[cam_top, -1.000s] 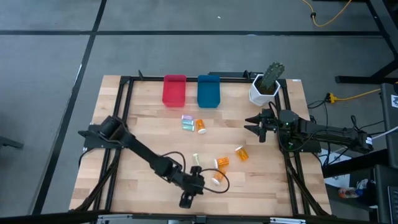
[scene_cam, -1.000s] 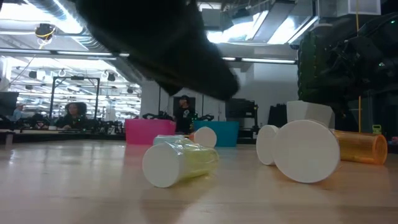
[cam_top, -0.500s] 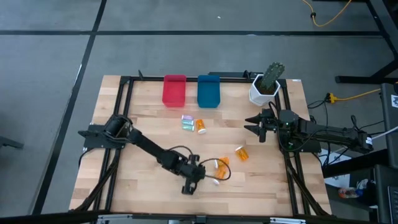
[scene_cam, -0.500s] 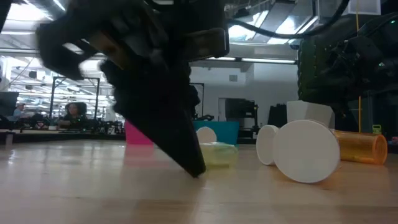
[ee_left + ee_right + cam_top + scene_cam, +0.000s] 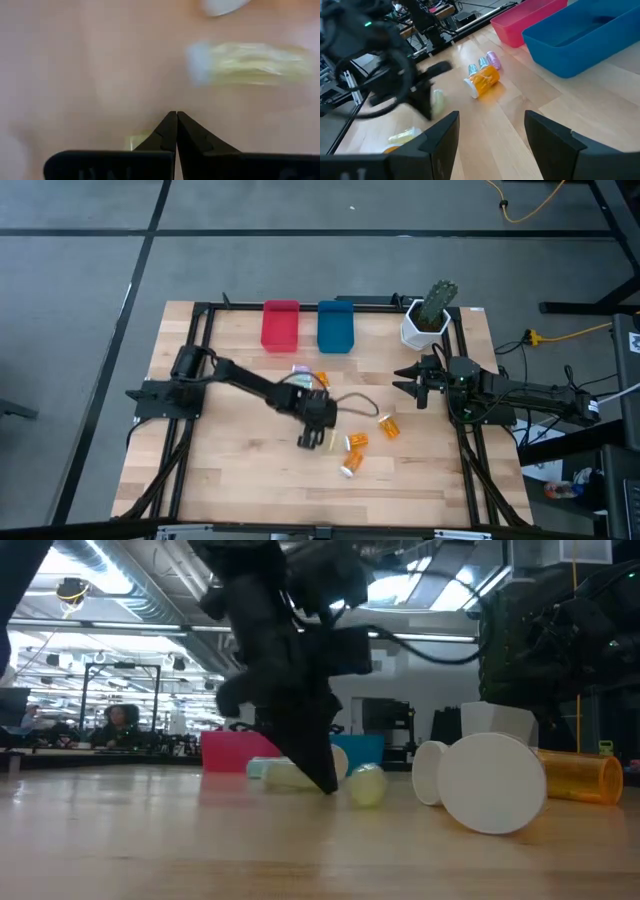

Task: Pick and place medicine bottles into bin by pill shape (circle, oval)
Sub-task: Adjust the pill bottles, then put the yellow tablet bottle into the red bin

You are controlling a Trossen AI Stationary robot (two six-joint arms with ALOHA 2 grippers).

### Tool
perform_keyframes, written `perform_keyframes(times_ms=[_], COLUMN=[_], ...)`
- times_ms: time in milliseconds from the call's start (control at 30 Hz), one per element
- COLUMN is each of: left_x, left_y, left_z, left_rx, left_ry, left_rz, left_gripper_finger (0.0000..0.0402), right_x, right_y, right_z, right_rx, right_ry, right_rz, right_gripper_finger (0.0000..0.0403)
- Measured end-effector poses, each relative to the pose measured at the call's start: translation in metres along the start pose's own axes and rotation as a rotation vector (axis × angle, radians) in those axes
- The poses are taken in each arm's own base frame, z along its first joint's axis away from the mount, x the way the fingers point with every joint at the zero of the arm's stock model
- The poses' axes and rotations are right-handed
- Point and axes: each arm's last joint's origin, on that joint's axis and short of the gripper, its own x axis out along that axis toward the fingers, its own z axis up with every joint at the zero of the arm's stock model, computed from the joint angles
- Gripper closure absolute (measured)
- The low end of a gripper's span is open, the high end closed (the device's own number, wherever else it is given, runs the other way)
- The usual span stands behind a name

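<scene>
On the wooden surface [image 5: 240, 470], the left pincer [image 5: 310, 440] points down mid-table, tips pressed together on nothing, hiding part of a yellow-tinted bottle [image 5: 366, 785]. The right pincer [image 5: 412, 387] waits wide near the cactus pot [image 5: 424, 327]. Orange bottles [image 5: 356, 442] lie scattered, pill shapes unreadable.

A pale wooden table [image 5: 240, 470] in a black frame carries a pink bin [image 5: 280, 326] and a blue bin [image 5: 335, 327] side by side at the back, a white cactus pot [image 5: 424, 328] at the corner — and small medicine bottles [image 5: 354, 442] scattered mid-table, lying on their sides.
</scene>
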Motion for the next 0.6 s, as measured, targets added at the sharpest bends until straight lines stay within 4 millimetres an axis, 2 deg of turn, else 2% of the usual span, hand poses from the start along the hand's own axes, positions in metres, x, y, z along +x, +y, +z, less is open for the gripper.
perform_keyframes(times_ms=[200, 333, 433, 600], left_x=[-0.018, -0.042, -0.072, -0.122], left_y=[0.051, 0.071, 0.067, 0.035], left_z=[-0.013, -0.009, 0.002, 0.008], left_rx=[-0.049, -0.099, -0.102, -0.146], left_ry=[0.085, 0.001, -0.095, -0.184], left_rz=[0.116, 0.135, 0.133, 0.078], left_gripper_finger=[0.0402, 0.0402, 0.0402, 0.0402], right_x=[0.0, 0.0, 0.0, 0.0], right_y=[0.0, 0.0, 0.0, 0.0], right_z=[0.0, 0.0, 0.0, 0.0], right_rx=[0.001, 0.001, 0.001, 0.002], right_ry=[0.0, -0.001, -0.004, -0.004], right_rz=[0.0, -0.002, -0.009, -0.009], right_gripper_finger=[0.0178, 0.0178, 0.0178, 0.0178])
